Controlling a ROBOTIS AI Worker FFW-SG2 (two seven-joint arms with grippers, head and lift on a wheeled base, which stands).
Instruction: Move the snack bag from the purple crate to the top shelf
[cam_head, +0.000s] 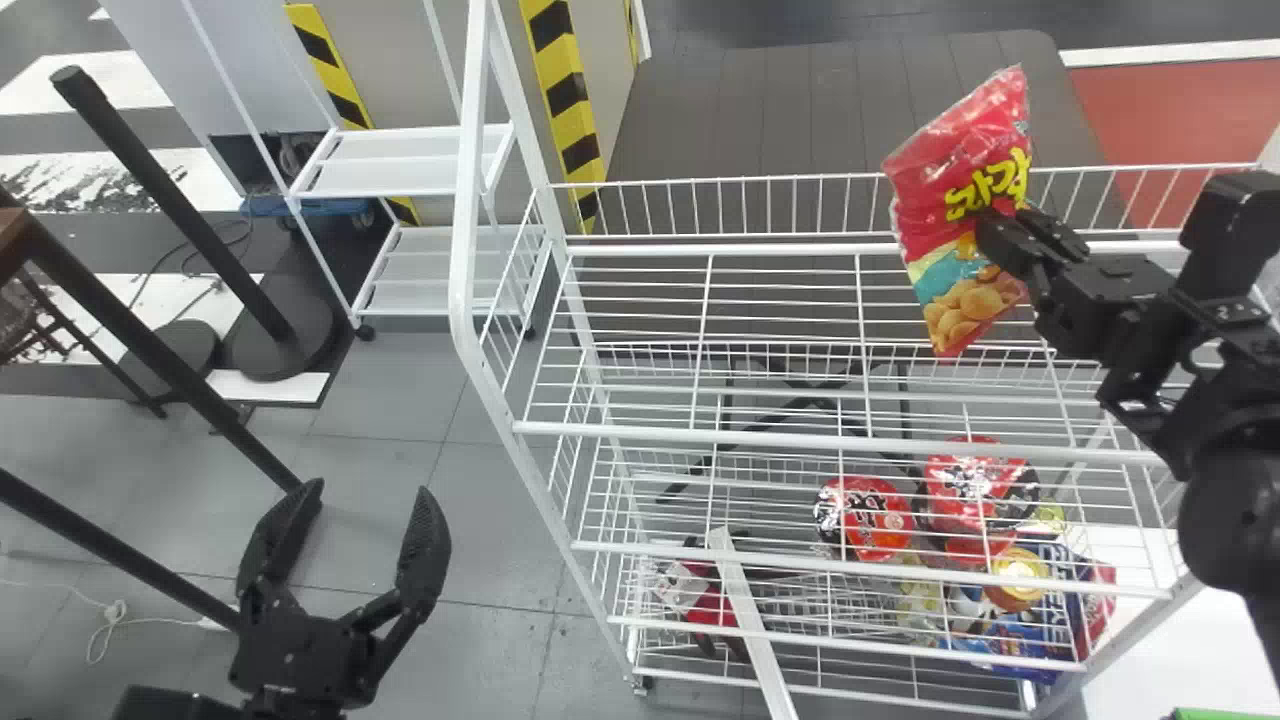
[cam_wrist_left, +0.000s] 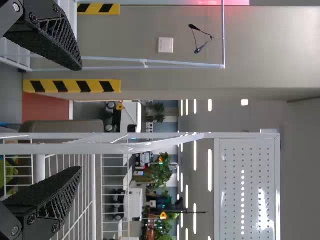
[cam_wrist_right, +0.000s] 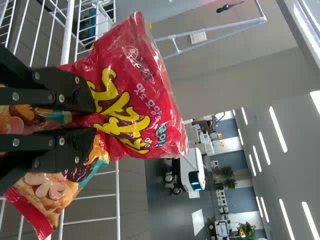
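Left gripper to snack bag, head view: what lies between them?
In the head view, a stretch of gray floor, then the left end and wire shelving of the white rack, lie between left gripper and snack bag.

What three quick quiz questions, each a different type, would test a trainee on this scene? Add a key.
1. Multiple choice: what does the right gripper hold?
a) a basket
b) the snack bag
c) nothing
2. True or false: the left gripper has its fingers apart, with nothing gripped.
3. Fill in: the wire rack is ____ in colour.

Key: 1 b; 2 true; 3 white
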